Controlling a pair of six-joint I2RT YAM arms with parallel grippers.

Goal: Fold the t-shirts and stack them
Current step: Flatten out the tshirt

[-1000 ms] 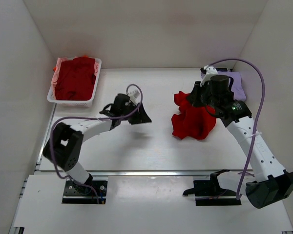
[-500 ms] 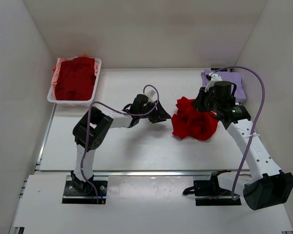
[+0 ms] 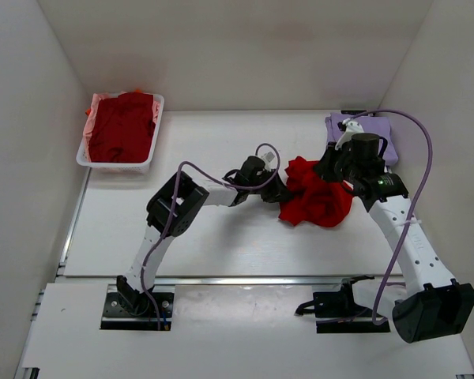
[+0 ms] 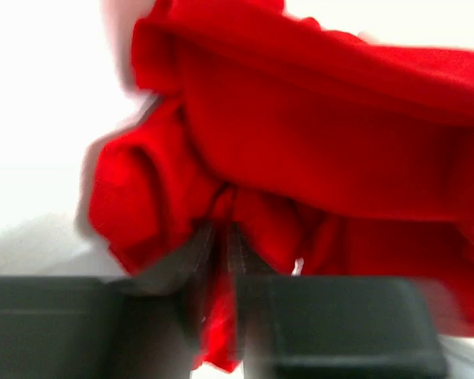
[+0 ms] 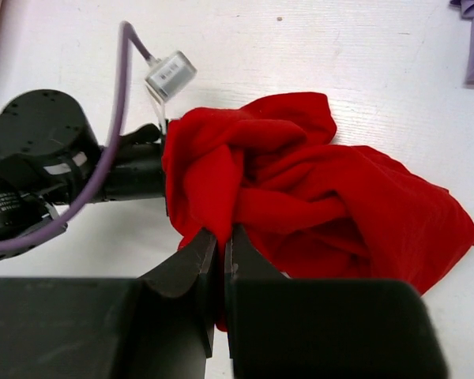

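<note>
The left gripper [image 4: 223, 245] and right gripper [image 5: 221, 241] each pinch the crumpled red shirt [image 3: 322, 204] between nearly closed fingers; next, it probably needs spreading flat

the bright red t-shirt [image 3: 316, 201] lies crumpled in a heap right of the desk's centre, folds pinched in the left gripper [image 4: 221, 260] and the right gripper [image 5: 221, 253]. the pale lavender t-shirt [image 3: 385, 136] lies folded flat far right. the dark maroon t-shirt [image 3: 122, 126] lies over a pink t-shirt [image 3: 95, 106] in the white basket [image 3: 114, 163], far left.
</note>
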